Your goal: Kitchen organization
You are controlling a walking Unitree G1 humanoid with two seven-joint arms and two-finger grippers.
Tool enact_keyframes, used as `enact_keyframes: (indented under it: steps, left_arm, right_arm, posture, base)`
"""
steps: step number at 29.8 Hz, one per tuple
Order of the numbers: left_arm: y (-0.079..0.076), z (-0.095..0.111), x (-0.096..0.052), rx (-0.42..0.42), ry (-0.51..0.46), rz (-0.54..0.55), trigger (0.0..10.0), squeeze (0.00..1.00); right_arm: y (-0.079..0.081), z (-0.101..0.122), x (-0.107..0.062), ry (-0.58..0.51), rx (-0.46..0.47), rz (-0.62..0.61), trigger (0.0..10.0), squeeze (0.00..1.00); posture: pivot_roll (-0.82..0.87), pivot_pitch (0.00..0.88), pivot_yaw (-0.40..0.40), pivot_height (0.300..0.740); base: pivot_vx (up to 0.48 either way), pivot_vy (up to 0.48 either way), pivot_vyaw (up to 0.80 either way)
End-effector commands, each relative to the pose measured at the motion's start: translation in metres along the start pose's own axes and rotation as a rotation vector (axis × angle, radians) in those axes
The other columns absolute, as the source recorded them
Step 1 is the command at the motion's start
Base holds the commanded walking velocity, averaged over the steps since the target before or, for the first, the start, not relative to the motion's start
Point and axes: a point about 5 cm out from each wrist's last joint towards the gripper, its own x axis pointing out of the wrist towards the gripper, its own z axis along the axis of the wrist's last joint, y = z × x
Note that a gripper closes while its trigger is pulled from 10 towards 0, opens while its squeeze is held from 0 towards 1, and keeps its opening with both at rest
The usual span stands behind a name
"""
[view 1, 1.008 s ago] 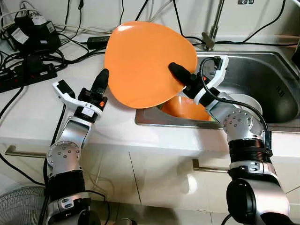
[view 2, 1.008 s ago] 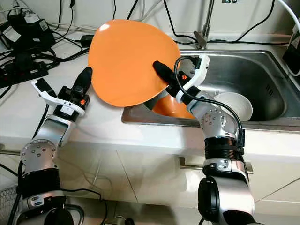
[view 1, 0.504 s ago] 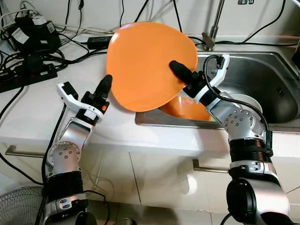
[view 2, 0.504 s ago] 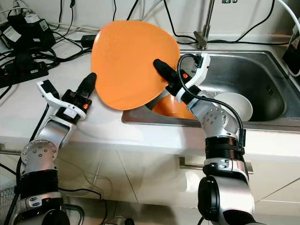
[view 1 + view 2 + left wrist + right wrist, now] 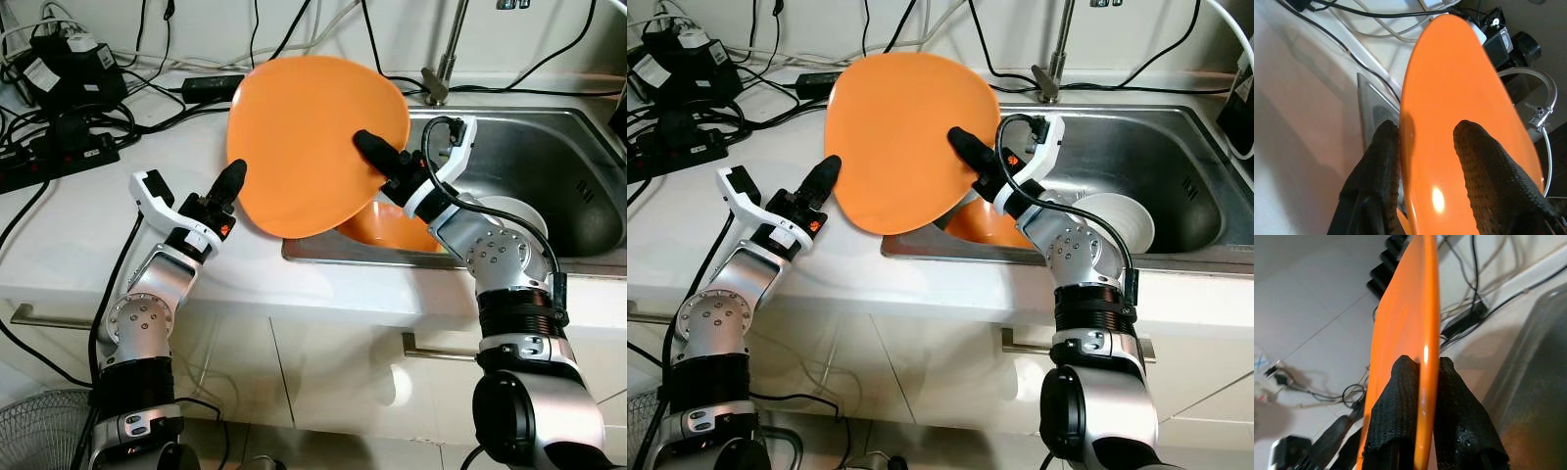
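Note:
A large orange plate [image 5: 304,137] is held on edge in the air over the counter and the sink's left rim. My right gripper [image 5: 370,149] is shut on its right rim, and the right wrist view shows the fingers [image 5: 1400,396] pinching the plate [image 5: 1405,323]. My left gripper [image 5: 231,184] is at the plate's lower left edge. It is open, with one finger [image 5: 1378,161] behind the rim and the other over the plate's face [image 5: 1449,83]. An orange bowl [image 5: 392,227] lies in the sink under the plate.
The steel sink [image 5: 558,137] also holds a white bowl [image 5: 514,211], and the faucet [image 5: 446,54] rises behind it. Power strips, adapters and tangled cables [image 5: 59,98] crowd the back left of the white counter [image 5: 69,235].
My left gripper has moved right and its fingers now straddle the plate's left rim. The plate has shifted slightly right in the right gripper's hold.

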Motion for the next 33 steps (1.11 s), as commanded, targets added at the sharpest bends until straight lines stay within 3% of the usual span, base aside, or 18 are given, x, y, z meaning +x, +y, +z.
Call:
enact_keyframes:
  steps: [1, 14, 23, 28, 29, 30, 31, 33]
  left_arm:
    - [-0.015, 0.002, 0.003, 0.033, 0.007, -0.069, 10.0, 1.00]
    - [-0.016, 0.000, 0.003, 0.037, 0.022, -0.069, 10.0, 1.00]
    - [-0.015, 0.000, 0.002, 0.075, 0.038, -0.052, 10.0, 1.00]
    - [-0.017, -0.003, 0.003, 0.147, 0.073, -0.036, 10.0, 1.00]
    - [-0.025, -0.009, 0.004, 0.223, 0.126, -0.063, 10.0, 1.00]
    - [-0.028, -0.012, 0.004, 0.245, 0.146, -0.074, 10.0, 0.91]
    - [-0.028, -0.012, 0.004, 0.245, 0.146, -0.074, 10.0, 0.91]
    - [-0.031, -0.018, 0.004, 0.287, 0.185, -0.086, 10.0, 0.76]
  right_arm:
    - [-0.002, 0.012, 0.004, -0.062, -0.028, -0.074, 0.0, 0.00]
    - [-0.016, 0.018, 0.001, -0.109, -0.028, -0.185, 0.0, 0.00]
    - [-0.040, 0.039, -0.012, -0.272, -0.014, -0.397, 0.0, 0.00]
    - [-0.055, 0.053, -0.028, -0.332, -0.126, -0.563, 0.0, 0.00]
    - [-0.061, 0.054, -0.034, -0.294, -0.222, -0.626, 0.0, 0.00]
    - [-0.063, 0.054, -0.035, -0.278, -0.245, -0.644, 0.0, 0.00]
    - [-0.063, 0.054, -0.035, -0.278, -0.245, -0.644, 0.0, 0.00]
    - [-0.068, 0.049, -0.038, -0.229, -0.273, -0.669, 0.0, 0.00]
  posture:
    - [-0.03, 0.037, 0.068, 0.740]
    - [-0.03, 0.040, 0.068, 0.740]
    - [-0.03, 0.042, 0.069, 0.740]
    - [-0.03, 0.043, 0.070, 0.740]
    - [-0.03, 0.046, 0.071, 0.740]
    - [-0.03, 0.046, 0.071, 0.740]
    - [-0.03, 0.046, 0.071, 0.740]
    - [-0.03, 0.048, 0.074, 0.740]
  base:
    - [0.000, 0.000, 0.00]
    - [0.000, 0.000, 0.00]
    - [0.000, 0.000, 0.00]
    - [0.000, 0.000, 0.00]
    - [0.000, 0.000, 0.00]
    - [0.000, 0.000, 0.00]
    - [0.000, 0.000, 0.00]
    - [0.000, 0.000, 0.00]
